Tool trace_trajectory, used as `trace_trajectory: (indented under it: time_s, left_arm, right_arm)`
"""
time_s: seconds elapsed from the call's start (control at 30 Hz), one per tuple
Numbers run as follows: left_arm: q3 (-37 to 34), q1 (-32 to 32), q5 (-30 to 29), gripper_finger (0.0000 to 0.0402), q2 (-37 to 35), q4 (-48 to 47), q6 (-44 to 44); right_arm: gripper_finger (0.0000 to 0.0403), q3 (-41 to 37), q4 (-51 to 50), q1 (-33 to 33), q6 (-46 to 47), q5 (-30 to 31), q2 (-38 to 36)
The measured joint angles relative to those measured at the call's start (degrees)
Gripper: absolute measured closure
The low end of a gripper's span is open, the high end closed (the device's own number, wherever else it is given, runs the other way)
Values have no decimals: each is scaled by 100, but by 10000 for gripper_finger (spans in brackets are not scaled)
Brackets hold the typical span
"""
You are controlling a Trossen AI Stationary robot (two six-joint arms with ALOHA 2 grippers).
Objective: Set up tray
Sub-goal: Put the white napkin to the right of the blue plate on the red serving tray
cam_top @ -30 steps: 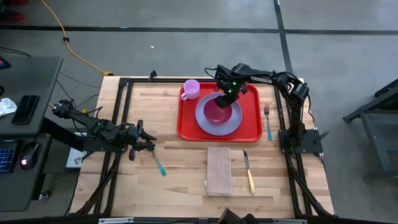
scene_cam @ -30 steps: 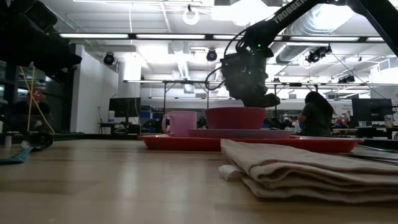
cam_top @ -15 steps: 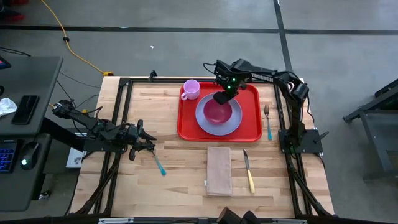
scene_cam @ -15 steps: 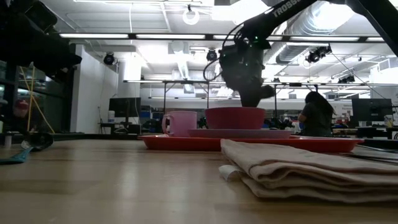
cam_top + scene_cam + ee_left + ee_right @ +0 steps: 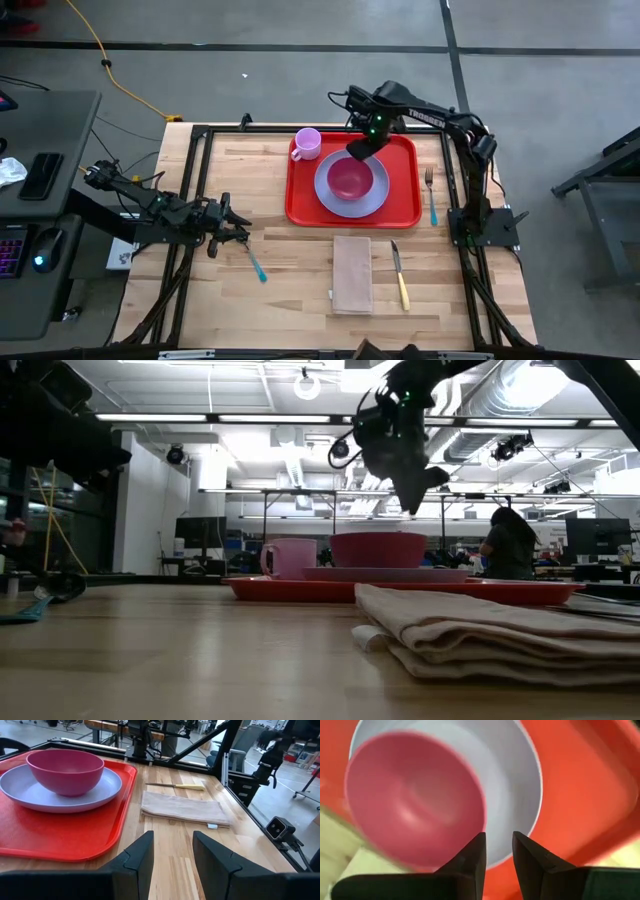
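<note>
1. a red tray (image 5: 400,205) lies on the far middle of a wooden table (image 5: 290,270). on it sit a lavender plate (image 5: 375,195) with a pink bowl (image 5: 349,179) in it, and a pink cup (image 5: 307,142) in the tray's far left corner.
2. the right gripper (image 5: 360,147) hangs above the far edge of the bowl, fingers slightly apart and holding nothing.
3. the left gripper (image 5: 236,228) waits near the table's left edge beside a teal utensil (image 5: 257,266), fingers apart and empty.
4. a tan napkin (image 5: 352,273), a yellow-handled knife (image 5: 399,275) and a fork (image 5: 430,192) lie off the tray.
5. to finish this step well, the right arm should lift straight clear of the bowl without nudging it before reaching for cutlery.
6. compared with a second ago, the right gripper has risen and pulled back from the bowl's rim; the bowl has not moved.
</note>
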Motion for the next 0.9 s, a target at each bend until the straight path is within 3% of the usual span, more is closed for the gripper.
trace_trajectory:
  time_s: [0.3, 0.9]
  left_arm:
    - [0, 2, 0, 236, 0, -32, 1]
    - [0, 0, 2, 236, 0, -32, 0]
  right_arm:
    - [329, 293, -891, 674, 199, -32, -12]
    - [329, 285, -877, 3216, 394, 135, -271]
